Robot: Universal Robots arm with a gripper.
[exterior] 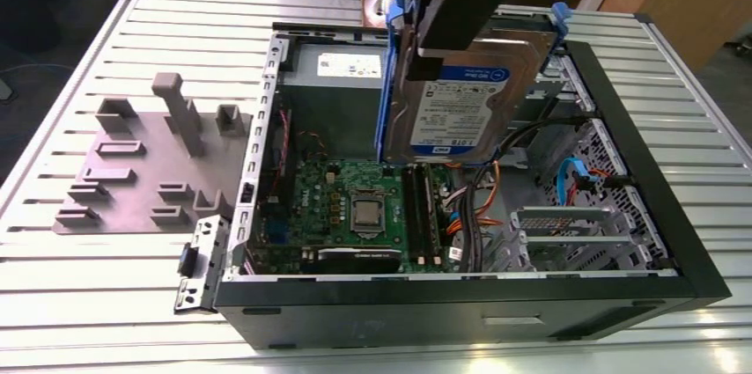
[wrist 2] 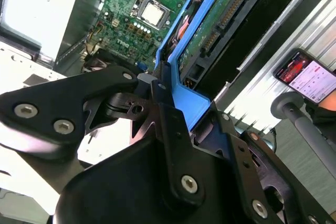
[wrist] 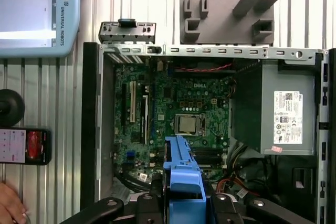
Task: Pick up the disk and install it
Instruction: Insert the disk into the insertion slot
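Slatted metal formed the desk (exterior: 106,286), which carried an open computer case (exterior: 470,308) and, toward the exterior view's left, a grey fixture plate (exterior: 136,172). Above the case the tool (exterior: 453,4) was clamped on the upper end of the disk (exterior: 453,106). It hung upright in its blue carrier, label facing the exterior camera, over the motherboard (exterior: 352,207). In the first wrist view a phone (wrist: 23,145) lay on the desk beside the case, a hand (wrist: 9,203) near it.
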